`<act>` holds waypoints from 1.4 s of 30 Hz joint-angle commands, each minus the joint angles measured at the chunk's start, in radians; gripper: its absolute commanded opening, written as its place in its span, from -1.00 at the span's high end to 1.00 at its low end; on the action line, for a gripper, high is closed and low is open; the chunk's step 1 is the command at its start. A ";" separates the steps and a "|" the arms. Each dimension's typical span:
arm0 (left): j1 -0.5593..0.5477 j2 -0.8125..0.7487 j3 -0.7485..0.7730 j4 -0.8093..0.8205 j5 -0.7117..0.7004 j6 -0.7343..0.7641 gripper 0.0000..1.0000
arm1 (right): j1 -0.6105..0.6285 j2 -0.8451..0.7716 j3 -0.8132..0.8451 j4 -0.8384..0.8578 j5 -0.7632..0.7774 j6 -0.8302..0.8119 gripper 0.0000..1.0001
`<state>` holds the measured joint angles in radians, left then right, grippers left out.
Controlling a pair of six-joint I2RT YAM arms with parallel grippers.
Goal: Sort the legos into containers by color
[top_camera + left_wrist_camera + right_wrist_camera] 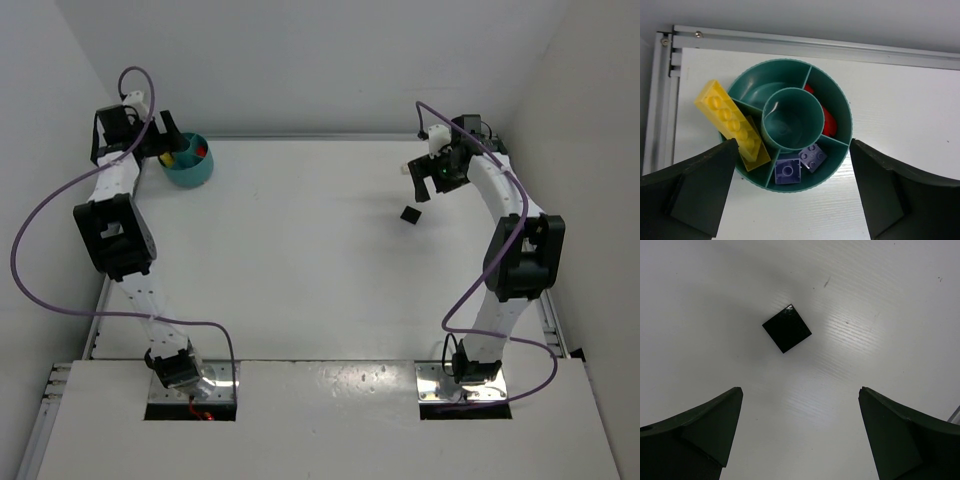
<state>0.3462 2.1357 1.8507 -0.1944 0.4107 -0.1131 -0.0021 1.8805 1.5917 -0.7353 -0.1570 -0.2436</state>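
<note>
The left arm is seen reached far forward and outward, the left gripper pointed only slightly down with its jaws spread wide, nothing held. The right arm is raised and bent at the elbow, the right gripper likewise spread wide and empty.

From here I count two yellow bricks, two purple bricks, one red brick showing, one black brick, and one teal bowl with four outer compartments.
</note>
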 commanded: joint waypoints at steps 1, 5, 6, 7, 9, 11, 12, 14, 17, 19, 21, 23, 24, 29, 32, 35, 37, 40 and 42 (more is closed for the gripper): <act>0.010 -0.045 -0.001 0.009 0.134 -0.003 -0.99 | 0.007 0.011 0.011 0.013 0.005 -0.011 -0.99; 0.001 -0.072 -0.059 0.009 0.186 -0.025 -0.99 | 0.007 0.011 0.011 0.013 -0.004 -0.011 -0.99; 0.000 -0.086 -0.071 0.009 0.197 -0.025 -0.99 | 0.007 0.011 0.011 0.013 -0.004 -0.011 -0.99; 0.000 -0.097 -0.096 0.009 0.215 -0.036 -0.99 | 0.007 0.011 0.011 0.013 -0.004 -0.011 -0.99; 0.000 -0.106 -0.116 0.009 0.226 -0.036 -0.99 | 0.007 0.020 0.021 0.013 -0.004 -0.011 -0.99; -0.009 -0.106 -0.134 0.009 0.235 -0.045 -0.99 | 0.007 0.020 0.021 0.013 -0.004 -0.011 -0.99; -0.009 -0.106 -0.148 0.009 0.235 -0.045 -0.99 | 0.007 0.020 0.021 0.013 -0.004 -0.011 -0.99; -0.018 -0.106 -0.157 0.009 0.226 -0.045 -0.99 | 0.007 0.020 0.021 0.013 -0.004 -0.011 -0.99; -0.018 -0.106 -0.157 0.018 0.206 -0.045 -0.99 | 0.007 0.020 0.021 0.013 -0.004 -0.011 -0.99; -0.018 -0.085 -0.146 0.018 0.183 -0.045 -0.99 | 0.007 0.020 0.021 0.013 -0.004 -0.011 -0.99; -0.018 -0.073 -0.137 0.018 0.166 -0.045 -0.99 | 0.007 0.020 0.021 0.013 -0.004 -0.011 -0.99; -0.027 -0.062 -0.119 0.018 0.146 -0.045 -0.99 | 0.007 0.020 0.021 0.013 -0.004 -0.011 -0.99; -0.027 -0.051 -0.119 0.018 0.137 -0.045 -0.99 | 0.007 0.020 0.021 0.013 -0.004 -0.011 -0.99; -0.036 -0.028 -0.099 0.018 0.087 -0.036 -0.99 | 0.007 0.020 0.021 0.013 0.007 -0.011 -0.99; -0.036 -0.019 -0.090 0.009 0.044 -0.014 -0.99 | 0.007 0.020 0.021 0.013 0.016 -0.011 -0.99; -0.036 -0.010 -0.078 0.009 0.011 -0.001 -0.99 | 0.007 0.020 0.021 0.013 0.016 -0.011 -0.99; -0.036 0.001 -0.067 0.000 0.002 0.000 -0.99 | 0.007 0.020 0.021 0.013 0.016 -0.011 -0.99; -0.036 0.010 -0.058 -0.011 0.016 0.009 -0.99 | 0.007 0.020 0.021 0.013 0.016 -0.011 -0.99; -0.036 0.020 -0.058 -0.011 0.039 0.009 -0.99 | 0.007 0.020 0.021 0.013 0.016 -0.011 -0.99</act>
<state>0.3149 2.1410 1.7584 -0.2066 0.4297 -0.1246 -0.0021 1.9011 1.5917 -0.7357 -0.1547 -0.2436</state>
